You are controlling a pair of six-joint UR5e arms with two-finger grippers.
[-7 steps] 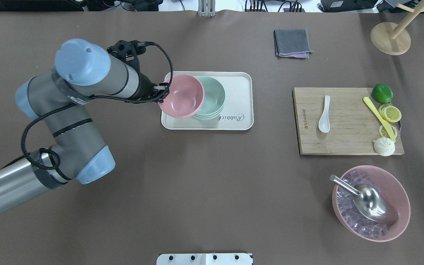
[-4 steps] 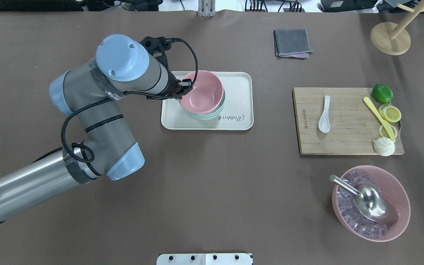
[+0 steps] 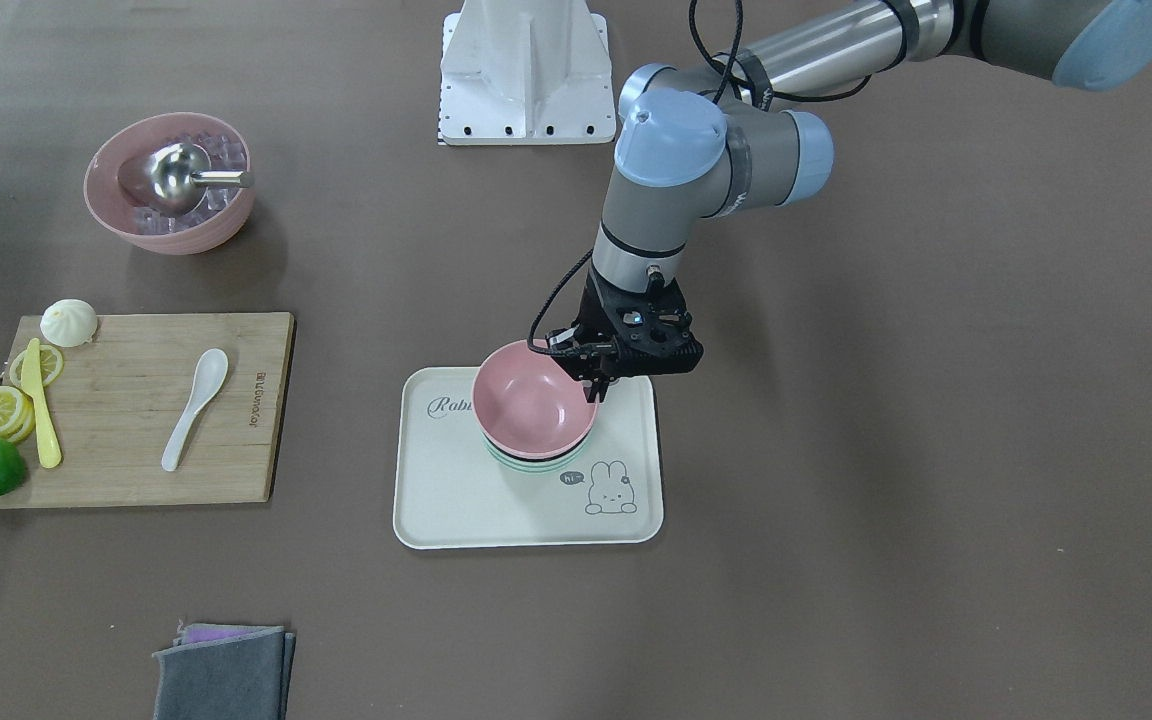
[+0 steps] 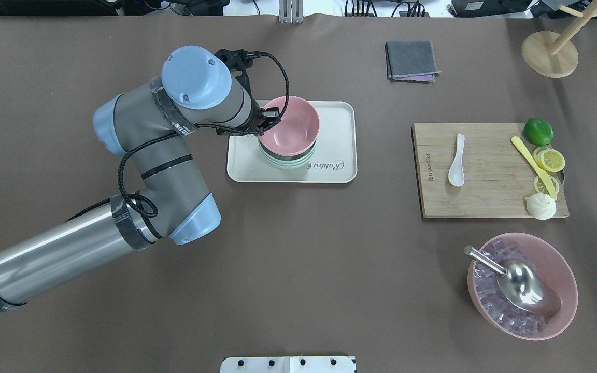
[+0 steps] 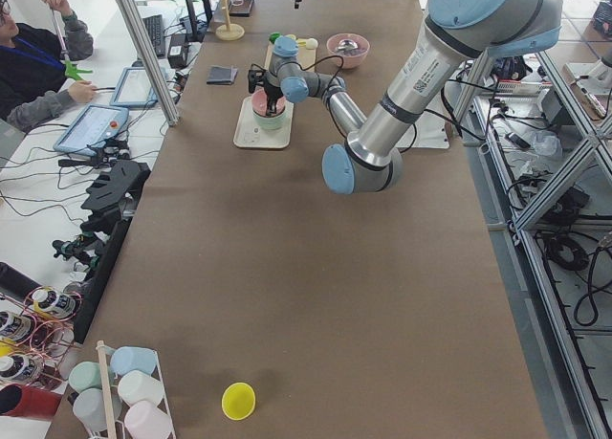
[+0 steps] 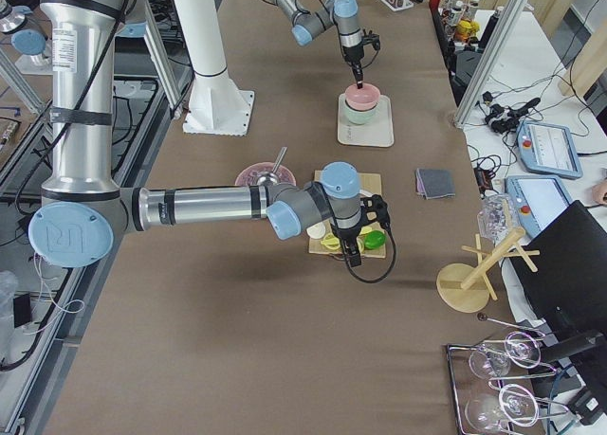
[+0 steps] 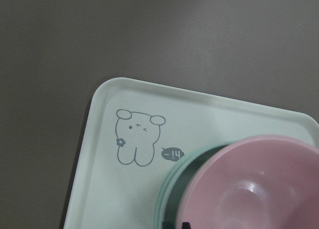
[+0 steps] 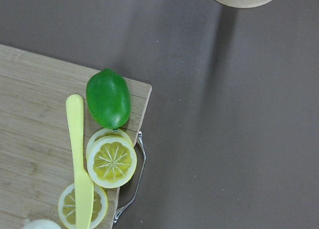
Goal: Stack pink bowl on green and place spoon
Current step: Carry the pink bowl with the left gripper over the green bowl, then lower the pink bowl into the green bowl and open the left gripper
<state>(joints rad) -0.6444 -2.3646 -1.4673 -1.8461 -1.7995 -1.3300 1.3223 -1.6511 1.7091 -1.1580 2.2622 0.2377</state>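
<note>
The pink bowl (image 4: 290,127) is upright over the stack of green bowls (image 4: 288,163) on the cream tray (image 4: 337,134). A dark gap shows between the pink bowl and the top green rim (image 7: 174,189). My left gripper (image 4: 270,115) is shut on the pink bowl's left rim; it also shows in the front view (image 3: 596,385). The white spoon (image 4: 456,160) lies on the wooden cutting board (image 4: 490,197). My right gripper (image 6: 353,255) hovers over the board's far right end near the lime; I cannot tell whether it is open or shut.
On the board lie a lime (image 4: 538,131), lemon slices (image 4: 548,159), a yellow knife (image 4: 532,167) and a bun (image 4: 540,206). A pink bowl of ice with a metal scoop (image 4: 522,285) is at front right, a grey cloth (image 4: 411,60) at the back.
My left gripper has carried the pink bowl rightward from the tray's left edge to directly over the green bowls. Nothing else has moved.
</note>
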